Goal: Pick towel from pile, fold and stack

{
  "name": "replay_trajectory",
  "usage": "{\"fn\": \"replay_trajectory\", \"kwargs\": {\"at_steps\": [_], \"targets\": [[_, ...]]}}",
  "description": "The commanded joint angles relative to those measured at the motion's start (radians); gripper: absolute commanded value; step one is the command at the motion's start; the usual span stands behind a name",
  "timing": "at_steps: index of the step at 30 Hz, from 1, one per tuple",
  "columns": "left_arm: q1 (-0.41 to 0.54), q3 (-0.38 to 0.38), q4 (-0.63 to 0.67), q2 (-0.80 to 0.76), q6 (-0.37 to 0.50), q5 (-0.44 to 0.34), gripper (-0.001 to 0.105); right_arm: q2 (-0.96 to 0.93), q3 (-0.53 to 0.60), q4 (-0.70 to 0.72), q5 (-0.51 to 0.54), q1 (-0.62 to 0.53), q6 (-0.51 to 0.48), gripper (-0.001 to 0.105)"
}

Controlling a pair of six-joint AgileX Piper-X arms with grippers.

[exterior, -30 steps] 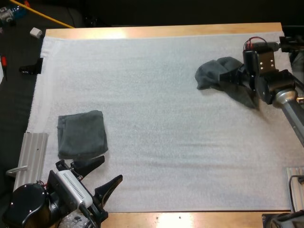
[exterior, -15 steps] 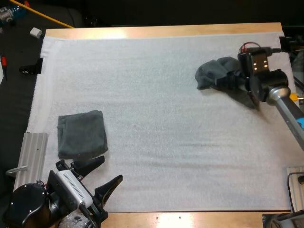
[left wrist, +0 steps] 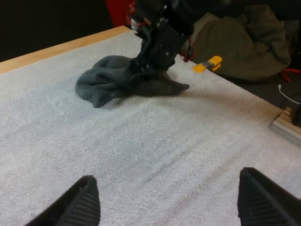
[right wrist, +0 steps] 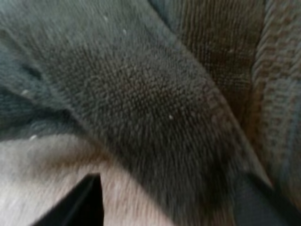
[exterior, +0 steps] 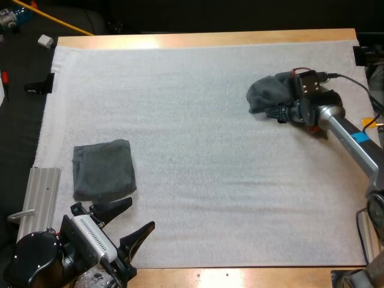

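A crumpled dark grey-green towel (exterior: 270, 90) lies at the mat's far right. My right gripper (exterior: 278, 112) is pressed down at its near edge. In the right wrist view the two black fingers (right wrist: 87, 200) stand wide apart, open, with a ridge of the towel (right wrist: 155, 113) lying between and just ahead of them. A folded towel (exterior: 103, 170) lies flat at the near left of the mat. Just in front of it my left gripper (exterior: 127, 217) hovers open over bare mat. From the left wrist view, its gripper (left wrist: 169, 195) holds nothing, and the crumpled towel (left wrist: 108, 82) lies far ahead under the right gripper (left wrist: 143, 66).
A ribbed metal rail (exterior: 39, 201) lies off the mat's left edge beside my left arm, another (exterior: 373, 237) at the near right. A small black clamp (exterior: 37, 87) sits at the far left edge. Dark cloth (left wrist: 244, 40) and an orange clip (left wrist: 209, 63) lie beyond the table's right side.
My right gripper has moved left and down onto the crumpled towel, and its fingers have gone from shut to wide apart. The left arm and both towels have stayed put.
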Motion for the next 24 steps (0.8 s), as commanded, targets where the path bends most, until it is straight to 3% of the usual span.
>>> {"fn": "replay_trajectory", "kwargs": {"at_steps": [1,6,12,14,15,16,24], "targets": [[-0.002,-0.003,0.002,0.003,-0.01,-0.001,0.061,0.039,-0.008,-0.025,0.02,-0.002,-0.001,0.057],[-0.003,-0.002,0.007,0.004,-0.009,-0.002,0.061,0.073,-0.012,-0.042,0.048,-0.003,0.002,0.052],[-0.006,-0.003,0.011,0.005,-0.006,-0.001,0.061,0.075,-0.016,-0.02,0.076,-0.005,0.005,0.009],[-0.003,-0.004,0.007,0.003,-0.007,0.002,0.061,0.073,-0.012,-0.026,0.063,0.002,0.002,0.016],[-0.003,-0.004,0.008,0.002,-0.006,0.003,0.061,0.071,-0.012,-0.019,0.059,0.003,0.001,0.005],[-0.002,-0.004,0.008,0.001,-0.007,0.004,0.061,0.067,-0.013,-0.013,0.057,0.004,0.0,0.001],[-0.003,-0.004,0.008,0.003,-0.006,0.006,0.061,-0.023,-0.012,0.03,0.054,0.013,-0.035,0.001]]}}
